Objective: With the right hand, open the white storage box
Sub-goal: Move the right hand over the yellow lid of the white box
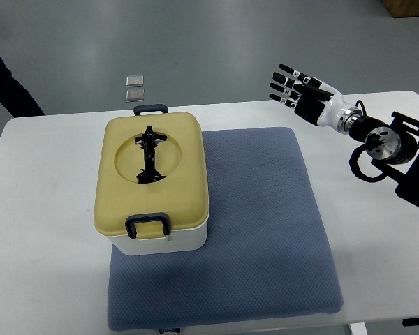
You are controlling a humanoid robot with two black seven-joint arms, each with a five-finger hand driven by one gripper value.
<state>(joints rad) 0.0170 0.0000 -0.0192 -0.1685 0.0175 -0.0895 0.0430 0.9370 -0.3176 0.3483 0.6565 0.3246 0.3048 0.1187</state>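
One white storage box (152,183) stands on the left part of one blue mat (265,230), which lies on the white surface (49,230); the box is shut under a single pale yellow lid (126,202) that carries one black folding handle (150,155) lying in a round recess, and two dark blue latches, one (148,225) on the near end and one (151,109) on the far end. One robot hand shows, the right hand (304,94), its arm coming in from the right edge above the far right part of the surface. Its fingers (288,70) are stretched out straight and slightly spread, holding nothing, with the tips aimed to the left and away from the robot. The box sits well apart from those fingertips, to their left and nearer the robot, with bare mat and bare surface between them (nothing lies in that gap). Farther left of the fingertips, beyond the far edge of the surface, two small grey squares (135,87) lie on the floor (209,42). At the upper left corner a person's dark sleeve (7,87) shows. The box's long axis runs from near to far, one latch at each end, and the handle lies along that same line.
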